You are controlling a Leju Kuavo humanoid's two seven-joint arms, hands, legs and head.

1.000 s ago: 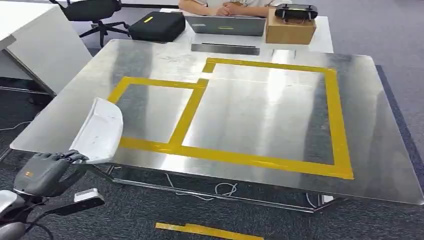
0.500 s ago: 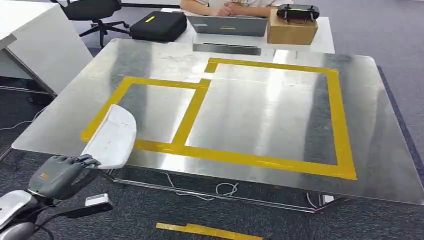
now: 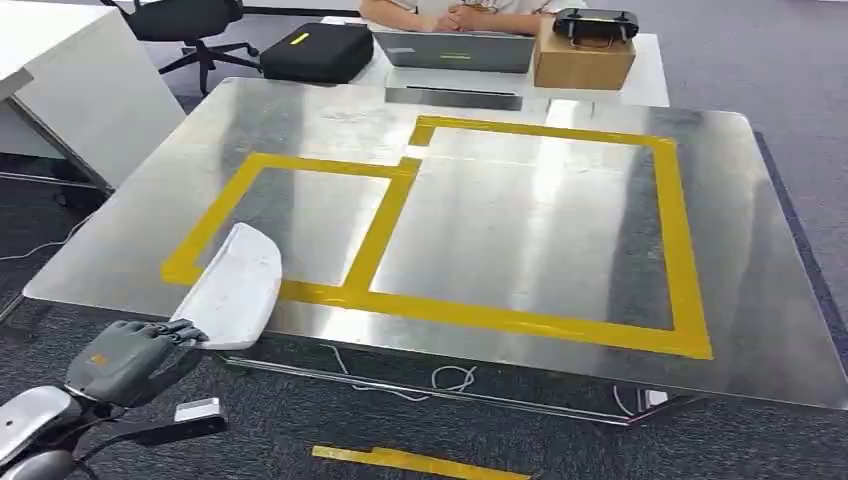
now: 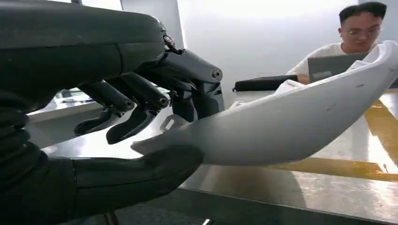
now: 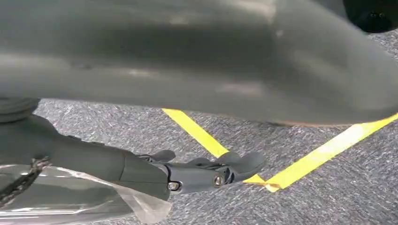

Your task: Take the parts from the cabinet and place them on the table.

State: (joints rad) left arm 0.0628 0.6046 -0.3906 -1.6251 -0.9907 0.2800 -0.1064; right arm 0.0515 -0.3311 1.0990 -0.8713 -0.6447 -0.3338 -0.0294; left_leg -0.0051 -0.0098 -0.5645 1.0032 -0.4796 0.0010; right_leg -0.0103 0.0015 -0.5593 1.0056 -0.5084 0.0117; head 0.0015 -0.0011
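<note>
Dark grey carpet [image 3: 790,90] throughout. Yellow tape strip [image 3: 415,461] on floor below near table edge; more yellow tape lines [image 5: 324,152] crossing on carpet in right wrist view. White desk [image 3: 70,80] at far left. Black office chair [image 3: 190,25] behind it. White desk [image 3: 648,75] at far side carries black bag [image 3: 315,50], laptop [image 3: 455,50], cardboard box [image 3: 583,58] with black controller [image 3: 594,22] on top. Person [image 3: 455,12] seated behind laptop. Pale wall [image 4: 263,37], brightly lit. Cables [image 3: 440,380] on floor under table.

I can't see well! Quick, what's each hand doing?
Left hand: holding the white part.
Right hand: holds nothing; open or closed cannot be told.
</note>
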